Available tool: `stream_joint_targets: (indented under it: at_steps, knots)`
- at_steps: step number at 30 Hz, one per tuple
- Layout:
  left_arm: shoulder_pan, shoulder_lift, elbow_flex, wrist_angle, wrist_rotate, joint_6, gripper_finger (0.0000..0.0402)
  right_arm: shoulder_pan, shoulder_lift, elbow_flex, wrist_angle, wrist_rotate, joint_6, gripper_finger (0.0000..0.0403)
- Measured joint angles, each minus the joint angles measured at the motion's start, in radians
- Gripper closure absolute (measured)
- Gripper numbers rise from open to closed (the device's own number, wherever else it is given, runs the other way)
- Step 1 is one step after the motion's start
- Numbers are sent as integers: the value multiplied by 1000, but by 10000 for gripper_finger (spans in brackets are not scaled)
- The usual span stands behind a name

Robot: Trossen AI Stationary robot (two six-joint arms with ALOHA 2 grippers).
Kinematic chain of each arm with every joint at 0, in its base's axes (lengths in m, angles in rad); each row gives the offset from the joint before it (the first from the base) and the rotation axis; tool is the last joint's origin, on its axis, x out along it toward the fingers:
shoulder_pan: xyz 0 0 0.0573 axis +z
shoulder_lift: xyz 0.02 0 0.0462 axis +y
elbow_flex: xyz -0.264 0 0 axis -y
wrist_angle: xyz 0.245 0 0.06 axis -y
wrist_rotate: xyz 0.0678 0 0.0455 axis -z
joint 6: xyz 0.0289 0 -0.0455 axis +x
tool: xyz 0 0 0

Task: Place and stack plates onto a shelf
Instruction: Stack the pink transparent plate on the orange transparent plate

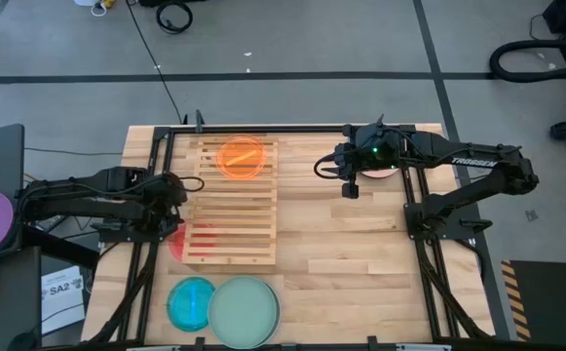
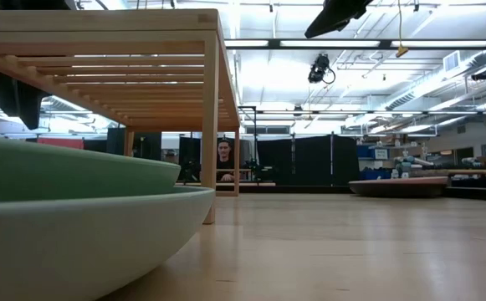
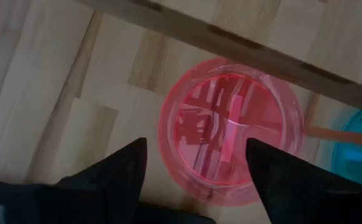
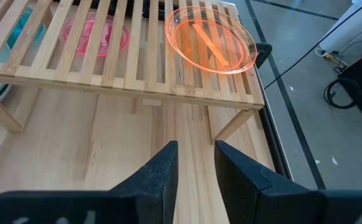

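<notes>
high view, shelf (image 1: pixel 232 203) long axis front-to-back, orange plate (image 1: pixel 242 157) flat on far end

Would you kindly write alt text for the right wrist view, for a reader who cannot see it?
An orange plate rests on top of the wooden slatted shelf, near one end. A red plate shows through the slats on the table below. In the foreground the right pincer hangs over bare tabletop, its fingers slightly apart and empty.

Left pincer (image 3: pixel 193 168) agape (right (image 4: pixel 196 163) narrower)
</notes>
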Motion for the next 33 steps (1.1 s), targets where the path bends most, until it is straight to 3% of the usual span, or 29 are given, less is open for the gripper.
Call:
stream_joint_targets:
  at_steps: [10,33]
  knots:
    - [0,11,0,71,-37,-22,108,0,0,0,0,0,0,292]
    - [0,186,0,172,-38,-64,108,0,0,0,0,0,0,292]
